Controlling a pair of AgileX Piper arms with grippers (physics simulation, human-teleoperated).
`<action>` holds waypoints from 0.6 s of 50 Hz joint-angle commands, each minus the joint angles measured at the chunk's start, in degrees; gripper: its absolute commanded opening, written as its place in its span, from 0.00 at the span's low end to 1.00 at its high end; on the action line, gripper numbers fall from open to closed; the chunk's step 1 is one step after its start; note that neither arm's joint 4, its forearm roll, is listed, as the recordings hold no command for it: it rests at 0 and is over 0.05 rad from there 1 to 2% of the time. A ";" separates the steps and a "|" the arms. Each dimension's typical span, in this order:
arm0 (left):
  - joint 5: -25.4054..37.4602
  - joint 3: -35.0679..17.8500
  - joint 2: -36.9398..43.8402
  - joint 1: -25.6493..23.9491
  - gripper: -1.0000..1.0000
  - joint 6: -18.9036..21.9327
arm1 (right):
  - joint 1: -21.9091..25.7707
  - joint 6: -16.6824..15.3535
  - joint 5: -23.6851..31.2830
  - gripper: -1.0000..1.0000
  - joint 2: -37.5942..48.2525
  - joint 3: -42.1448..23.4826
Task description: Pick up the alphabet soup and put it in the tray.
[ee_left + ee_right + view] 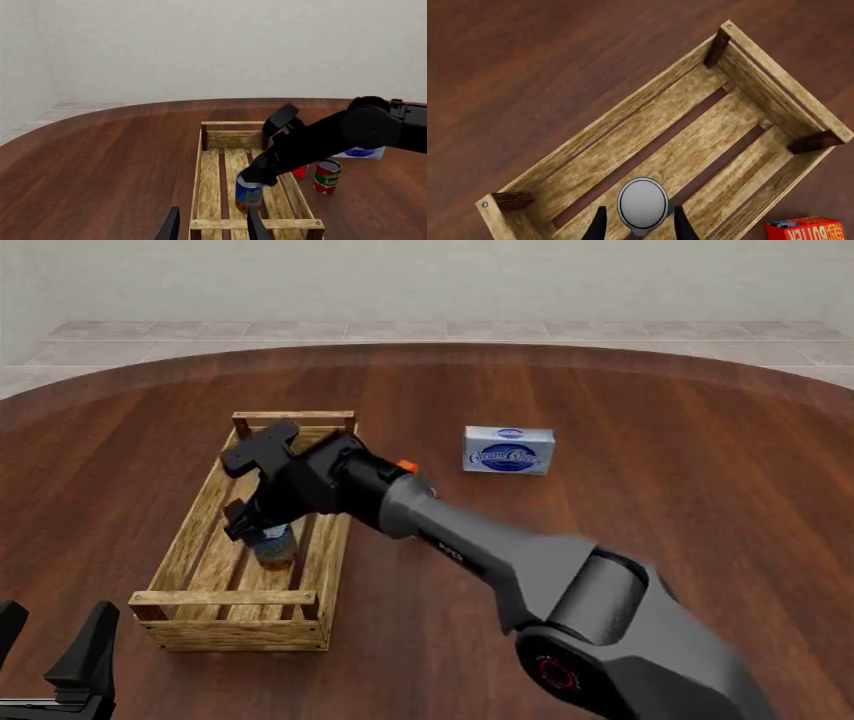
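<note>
A dark reddish wooden worktop (667, 440) with a rounded far edge fills the scene, with pale tiled floor and a plain light wall behind it. On its left part lies the tray (187, 540), a long crate of light, grainy wooden slats with gaps between the floor boards, darker corner posts and raised bars at both ends. The alphabet soup (249, 192) is a small upright cylinder with a blue upper label, an orange-yellow lower band and a smooth silver top (642, 202). It stands inside the tray, in the near half and toward the right wall; whether its base touches the slats cannot be told. The right gripper (254, 525) reaches across from the right and is open around the can's upper part, its two dark fingers (599, 226) on either side of the lid. The left gripper (54, 645) sits at the near left corner, its fingers apart and holding nothing. Right of the tray stand a red-and-green can (327, 176) and an orange-red box (806, 229). Farther right lies a white-and-blue box (509, 450).
</note>
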 commanded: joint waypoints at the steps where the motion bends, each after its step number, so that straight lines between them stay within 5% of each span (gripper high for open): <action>1: 0.00 0.00 0.00 0.00 1.00 0.00 | -0.29 -1.09 -3.17 1.00 -6.59 5.86; 11: 0.00 0.00 0.00 0.00 1.00 0.00 | -1.60 -1.57 -6.67 1.00 -13.29 12.44; 30: 0.00 0.00 0.00 0.00 1.00 0.00 | -5.34 -0.14 -21.01 1.00 -33.94 36.20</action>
